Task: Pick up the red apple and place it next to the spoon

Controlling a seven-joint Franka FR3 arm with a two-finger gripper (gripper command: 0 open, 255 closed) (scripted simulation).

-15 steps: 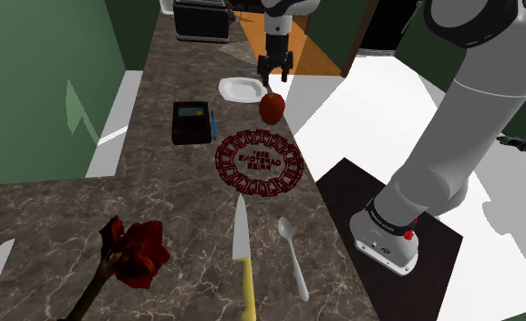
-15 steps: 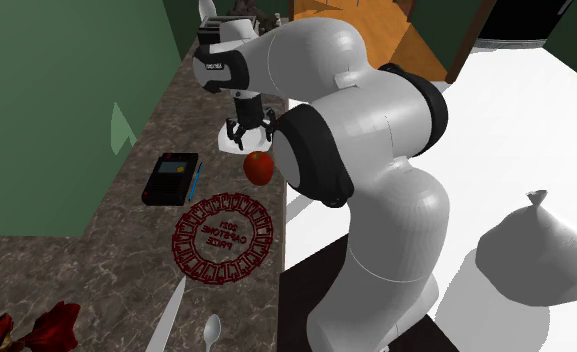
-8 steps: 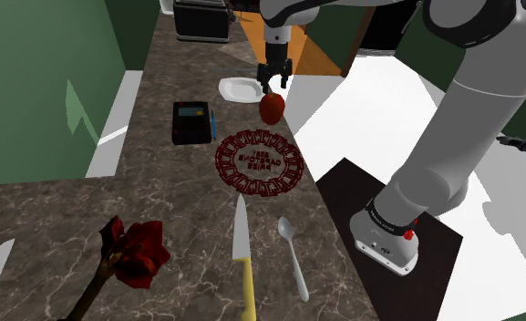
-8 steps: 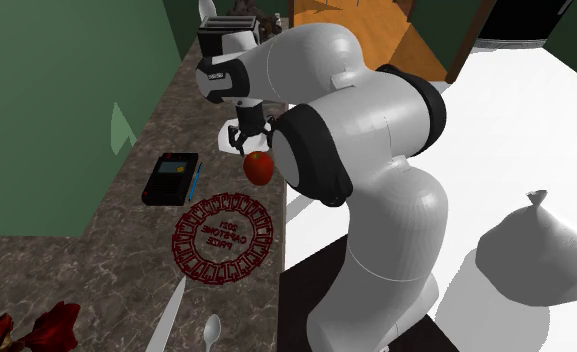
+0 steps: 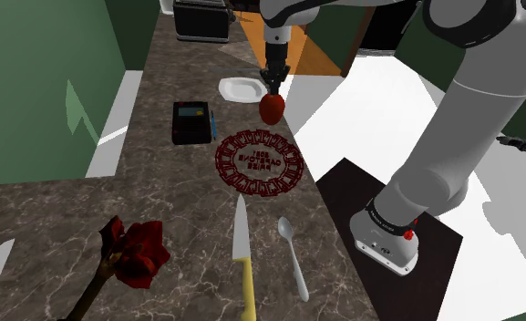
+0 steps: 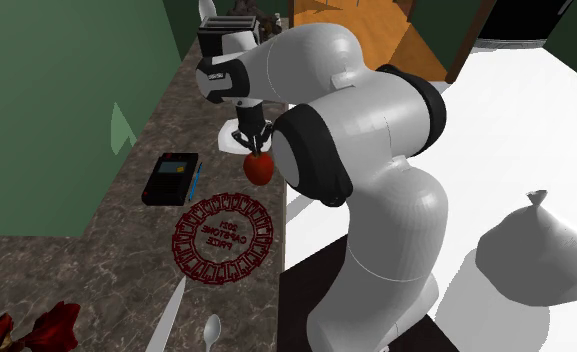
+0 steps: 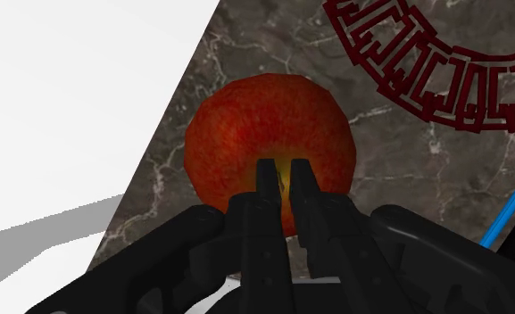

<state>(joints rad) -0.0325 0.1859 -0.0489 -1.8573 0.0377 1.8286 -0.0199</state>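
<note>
The red apple [image 5: 271,108] [image 6: 259,167] sits on the dark marble counter close to its edge, between a white plate and a dark red trivet. My black gripper [image 5: 272,89] [image 6: 252,146] points straight down onto the apple's top. In the wrist view the apple [image 7: 269,143] lies right under the gripper [image 7: 282,183], whose two fingers stand almost together, pinched at the yellowish hollow on top of the fruit. The spoon [image 5: 293,251] [image 6: 212,332] lies far off toward the near end of the counter, beside a knife.
A dark red trivet [image 5: 259,162] [image 6: 221,237] lies between apple and spoon. The yellow-handled knife [image 5: 242,260] lies beside the spoon. A white plate [image 5: 241,88], a black device [image 5: 190,120], a toaster [image 5: 202,18] and a red flower [image 5: 133,253] also occupy the counter.
The gripper came down a little onto the apple and its fingers went from wide apart to pinched together at the apple's top. The apple has stayed in place.
</note>
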